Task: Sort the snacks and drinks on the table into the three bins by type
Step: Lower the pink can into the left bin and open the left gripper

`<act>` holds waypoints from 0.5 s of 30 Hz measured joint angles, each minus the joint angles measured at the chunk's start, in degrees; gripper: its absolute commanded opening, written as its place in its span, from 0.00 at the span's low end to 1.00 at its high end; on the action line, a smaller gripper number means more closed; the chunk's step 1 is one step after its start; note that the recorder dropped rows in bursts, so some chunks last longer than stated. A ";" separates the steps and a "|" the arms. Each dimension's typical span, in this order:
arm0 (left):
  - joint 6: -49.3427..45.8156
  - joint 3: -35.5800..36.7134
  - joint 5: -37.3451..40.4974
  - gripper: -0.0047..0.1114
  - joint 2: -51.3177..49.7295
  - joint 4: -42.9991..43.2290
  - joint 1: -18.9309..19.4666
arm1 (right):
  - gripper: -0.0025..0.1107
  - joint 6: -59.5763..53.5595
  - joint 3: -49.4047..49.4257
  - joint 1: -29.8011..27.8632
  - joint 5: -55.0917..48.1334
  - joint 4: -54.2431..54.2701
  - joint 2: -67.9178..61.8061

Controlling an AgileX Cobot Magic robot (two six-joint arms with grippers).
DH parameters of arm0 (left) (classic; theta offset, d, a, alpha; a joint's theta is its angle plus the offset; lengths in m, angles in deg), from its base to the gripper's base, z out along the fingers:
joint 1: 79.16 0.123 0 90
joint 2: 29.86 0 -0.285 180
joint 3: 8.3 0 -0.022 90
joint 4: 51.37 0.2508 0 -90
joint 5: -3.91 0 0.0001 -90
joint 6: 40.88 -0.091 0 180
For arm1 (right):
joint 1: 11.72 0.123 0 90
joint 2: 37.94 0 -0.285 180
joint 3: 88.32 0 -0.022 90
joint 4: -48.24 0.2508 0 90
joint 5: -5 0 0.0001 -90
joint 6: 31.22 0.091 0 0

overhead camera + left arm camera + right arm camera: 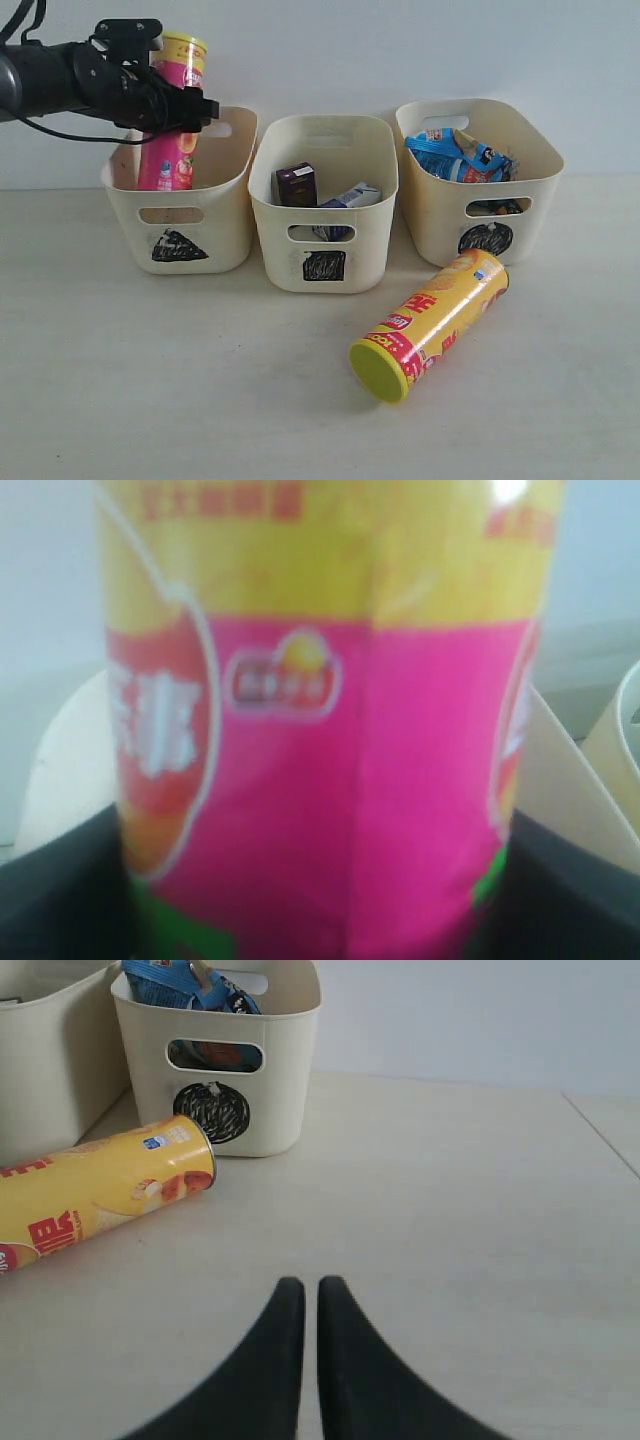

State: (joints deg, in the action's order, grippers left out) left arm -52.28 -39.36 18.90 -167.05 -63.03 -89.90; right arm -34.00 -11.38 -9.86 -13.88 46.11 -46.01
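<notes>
Table (150,380) holds yellow can (435,322); left hand (172,108) apparently grips pink can (168,155).

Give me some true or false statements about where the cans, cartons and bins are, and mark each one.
The yellow can lies on its side on the table. True.
The left hand holds the pink can upright, its lower end inside the triangle bin. True.
The circle bin holds a blue noodle bag. True.
Both drink cartons are in the circle bin. False: the purple carton and blue-white carton sit in the square bin.
The right hand grips the yellow can. False: it is shut on nothing, apart from the can.
</notes>
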 measured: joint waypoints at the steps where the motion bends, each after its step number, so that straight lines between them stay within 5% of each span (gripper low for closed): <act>1: 0.00 -0.12 -0.13 0.82 0.00 0.00 0.00 | 0.05 0.00 0.00 0.00 0.00 0.00 0.00; 5: 0.00 -0.20 -0.49 0.91 0.00 0.00 0.00 | 0.05 0.00 0.00 0.00 0.00 0.00 0.00; 15: -1.34 -0.86 0.73 0.86 0.45 0.23 0.00 | 0.05 0.00 0.00 0.00 0.00 0.00 0.00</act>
State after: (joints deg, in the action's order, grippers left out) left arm -53.61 -40.22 19.63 -166.60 -62.80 -89.90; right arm -34.00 -11.38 -9.86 -13.88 46.11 -46.01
